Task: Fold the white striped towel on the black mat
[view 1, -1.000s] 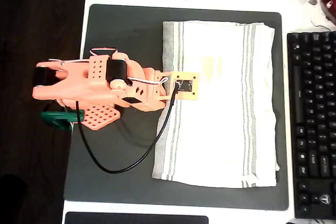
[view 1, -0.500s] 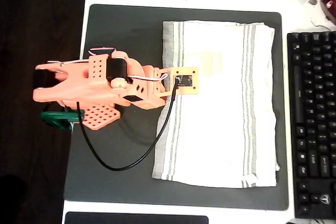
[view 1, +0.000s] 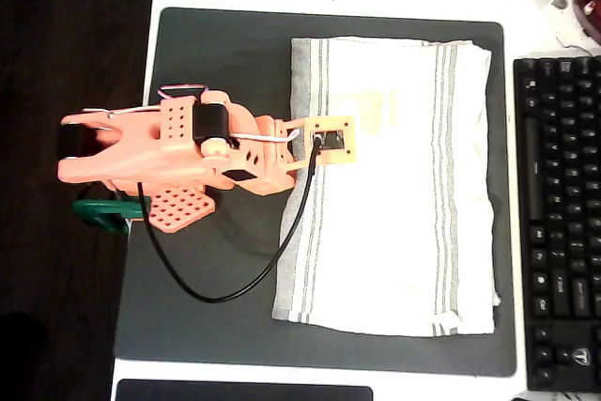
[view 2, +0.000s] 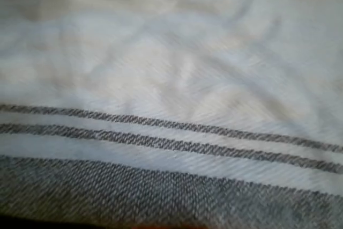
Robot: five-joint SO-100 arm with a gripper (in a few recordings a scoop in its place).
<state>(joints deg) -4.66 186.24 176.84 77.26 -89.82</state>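
Towel (view 1: 394,185) lies flat on the mat (view 1: 216,279), right of centre in the overhead view, no fold made yet. Your pincer (view 1: 324,143) sits over its left striped edge; can't tell if it's clenched. Whole fold remains.

No text, label or number can be read; the keyboard (view 1: 562,223) key legends are too blurred.

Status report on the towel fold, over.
Jaws hidden under the orange arm. Soft white grey-striped cloth towel flat, unfolded on the large matte black mat. Nothing blocking.
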